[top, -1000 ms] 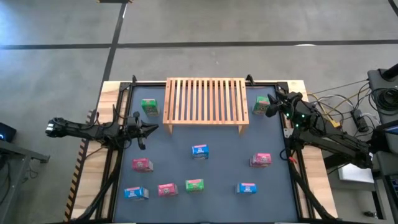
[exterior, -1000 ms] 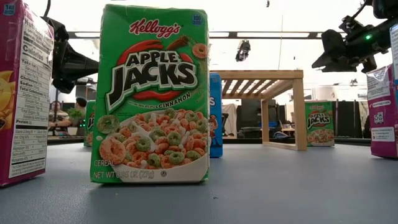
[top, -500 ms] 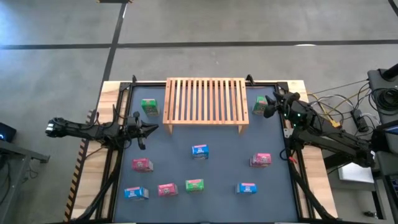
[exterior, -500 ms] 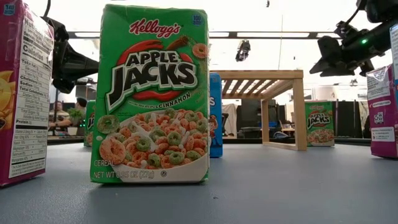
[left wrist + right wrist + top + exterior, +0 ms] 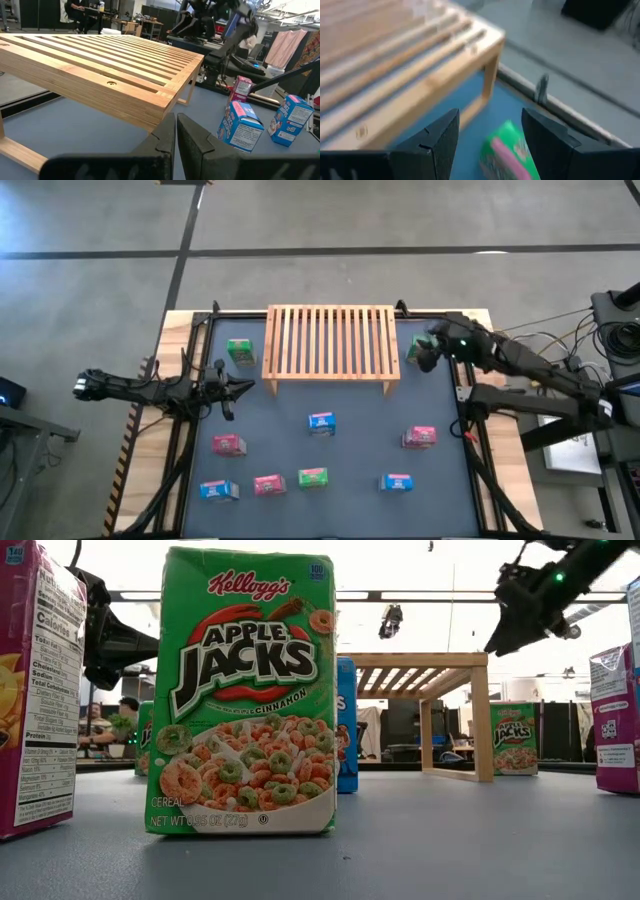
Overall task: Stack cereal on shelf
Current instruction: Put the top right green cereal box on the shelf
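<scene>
The shelf (image 5: 330, 340), a light slatted wooden rack, stands on its short legs at the table's far middle. Cereal boxes stand scattered on the dark table. One green box (image 5: 240, 352) is left of the shelf and another (image 5: 412, 346) is right of it. Blue (image 5: 321, 423), pink (image 5: 420, 437) and several more boxes stand nearer. My right gripper (image 5: 490, 135) hovers open above the right green box (image 5: 507, 152), tipped downward, touching nothing. My left gripper (image 5: 176, 135) is shut and level at the table's left (image 5: 243, 387), pointing at the shelf (image 5: 100, 65).
A black frame (image 5: 470, 420) borders the table. Cables and equipment (image 5: 600, 350) lie off its right side. In the low view a large green box (image 5: 245, 690) and a pink one (image 5: 35, 690) stand close to the camera. People sit in the room behind.
My right gripper has tipped its fingers downward over the green box right of the shelf, with the arm reaching a little farther toward the shelf. It stays open. No box has moved.
</scene>
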